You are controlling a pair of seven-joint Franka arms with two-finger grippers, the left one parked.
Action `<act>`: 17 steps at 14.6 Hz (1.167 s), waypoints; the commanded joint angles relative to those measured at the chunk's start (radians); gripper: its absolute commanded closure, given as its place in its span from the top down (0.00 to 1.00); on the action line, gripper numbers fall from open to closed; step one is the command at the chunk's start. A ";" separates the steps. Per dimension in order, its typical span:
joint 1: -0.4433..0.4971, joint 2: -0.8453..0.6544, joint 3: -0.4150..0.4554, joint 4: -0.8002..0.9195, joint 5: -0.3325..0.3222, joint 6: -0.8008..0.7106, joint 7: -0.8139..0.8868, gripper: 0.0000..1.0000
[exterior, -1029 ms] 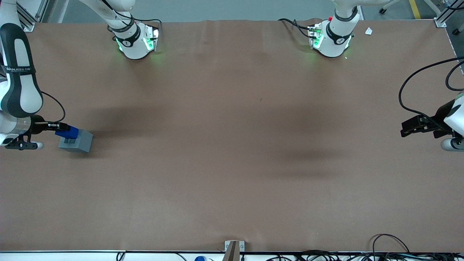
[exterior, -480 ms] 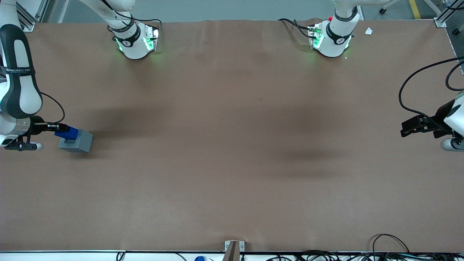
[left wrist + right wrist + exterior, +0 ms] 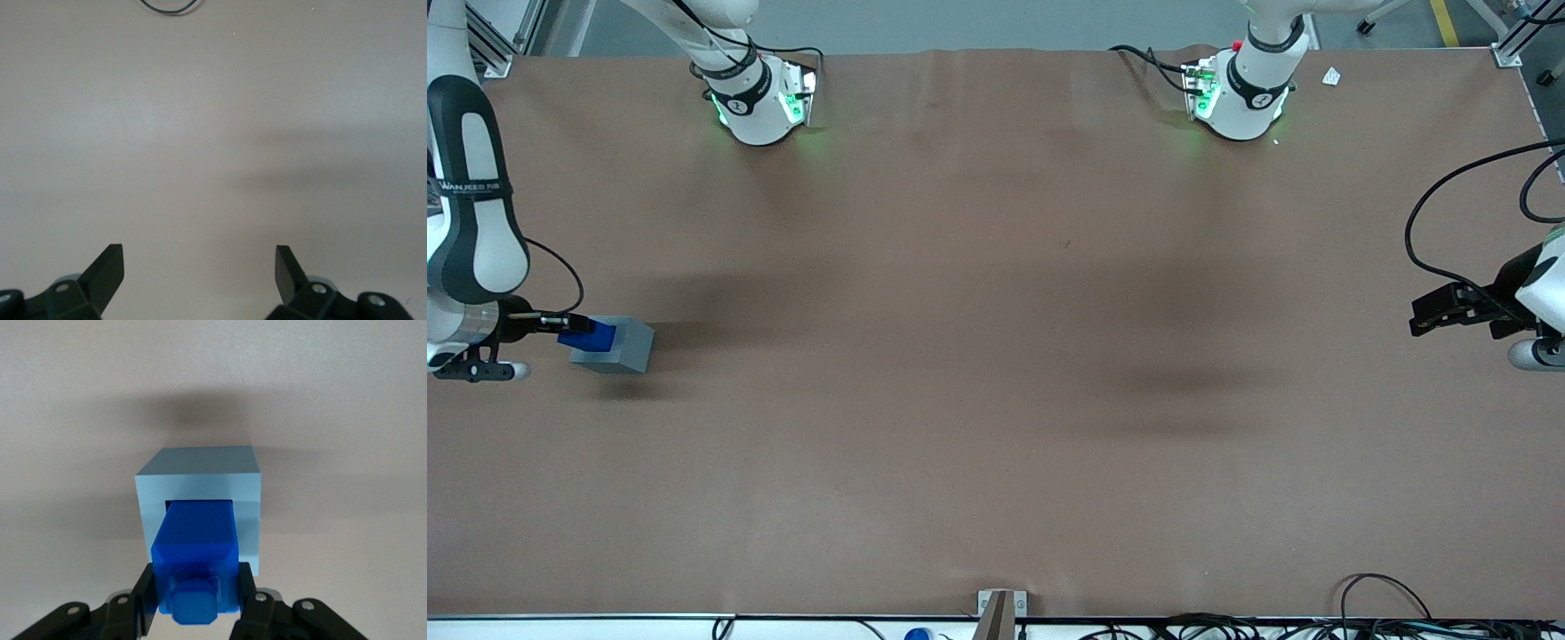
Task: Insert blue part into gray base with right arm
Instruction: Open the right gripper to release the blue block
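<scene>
The gray base (image 3: 615,347) stands on the brown table at the working arm's end. The blue part (image 3: 585,336) sits partly sunk in the base's top socket. My right gripper (image 3: 575,322) is directly over it and shut on it. In the right wrist view the blue part (image 3: 197,550) reaches down into the square socket of the gray base (image 3: 197,472), with its square nub facing the camera. Black fingers (image 3: 146,595) press on both of its sides.
The brown table (image 3: 996,356) spreads wide toward the parked arm's end. Two white arm bases (image 3: 758,98) stand at the table edge farthest from the front camera. Cables (image 3: 1378,600) lie at the nearest edge.
My gripper has come down with the blue part. The part has sunk lower into the gray base's socket. The base has stayed in place.
</scene>
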 commanded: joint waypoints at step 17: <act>0.033 -0.168 0.023 0.113 0.007 -0.260 0.008 1.00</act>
